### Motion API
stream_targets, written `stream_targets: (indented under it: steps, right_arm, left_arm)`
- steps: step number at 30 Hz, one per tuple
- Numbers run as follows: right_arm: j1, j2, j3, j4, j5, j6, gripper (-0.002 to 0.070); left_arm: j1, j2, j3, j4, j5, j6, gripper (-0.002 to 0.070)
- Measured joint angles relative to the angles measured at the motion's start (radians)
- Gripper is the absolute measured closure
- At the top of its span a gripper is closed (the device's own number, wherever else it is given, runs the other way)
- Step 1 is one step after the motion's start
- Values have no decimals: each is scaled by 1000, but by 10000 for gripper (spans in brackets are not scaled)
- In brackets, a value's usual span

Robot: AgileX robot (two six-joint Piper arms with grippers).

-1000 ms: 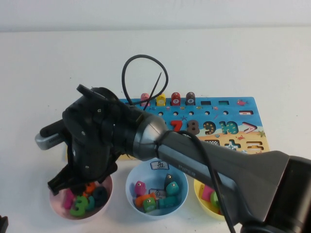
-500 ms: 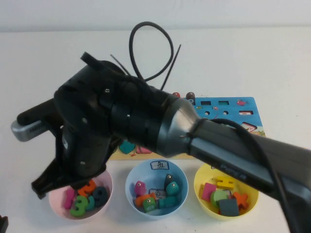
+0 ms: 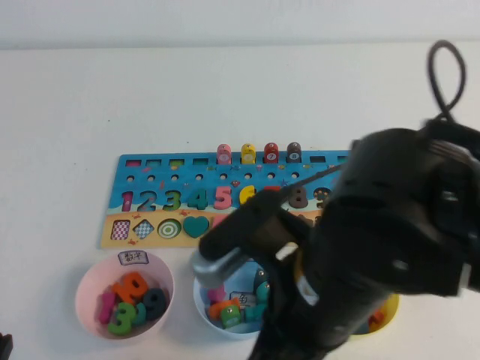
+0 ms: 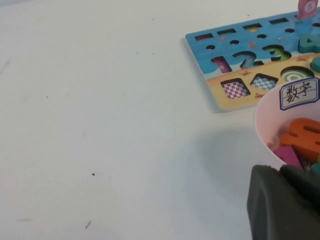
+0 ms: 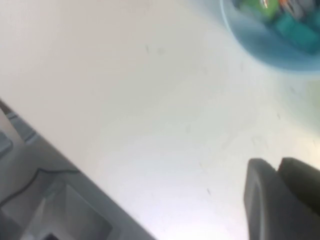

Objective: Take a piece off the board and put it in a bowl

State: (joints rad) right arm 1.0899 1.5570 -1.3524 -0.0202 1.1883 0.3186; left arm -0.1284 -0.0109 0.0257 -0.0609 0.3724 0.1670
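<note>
Left tool (image 4: 280, 175): low over the desk (image 4: 100, 125), just beside the rim of the pink bowl (image 4: 265, 125). Closed.

Right tool (image 5: 277, 167): above bare desk close to its near edge, near the light blue bowl (image 5: 270, 47). Almost closed; whether on something, cannot tell. Seen from the high camera, right arm (image 3: 382, 240) filling the 3 to 5 o'clock part of the scene, in front of the right end of the board (image 3: 161, 174).

Inside the pink bowl, at about 4 o'clock from its middle: the dark slate-grey piece (image 3: 154, 301), lying among an orange numeral (image 3: 131, 285), a green one (image 3: 124, 319) and a magenta one (image 3: 106, 306), touching a teal one. At the bowl's 12 o'clock rim, a small white handwritten label (image 3: 133, 258).

Pink bowl at 7 o'clock of the board, close to its sandy lower edge. At 3 o'clock of the pink bowl, partly behind the arm, the light blue bowl with mixed coloured pieces. Further on at 3 o'clock, a sliver of the yellow bowl (image 3: 384, 321).

On the board, a row of coloured numerals from 1 upward, shapes beneath, four pegs (image 3: 259, 153) along the far edge.
</note>
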Motion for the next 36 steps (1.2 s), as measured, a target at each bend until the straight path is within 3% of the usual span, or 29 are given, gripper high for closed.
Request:
stream_targets:
  steps: [14, 20, 29, 36]
  right_arm:
    - [0, -429, 402, -28, -121, -49, 650]
    - [0, -454, 414, -39, -125, -109, 687]
    - [-2, -456, 512, -73, -289, -131, 691]
    - [-179, -510, 663, -87, -489, -132, 692]
  left_arm:
    - [0, 0, 0, 0, 0, 0, 677]
    - [0, 0, 0, 0, 0, 0, 677]
    - [0, 0, 0, 0, 0, 0, 677]
    - [0, 0, 0, 0, 0, 0, 677]
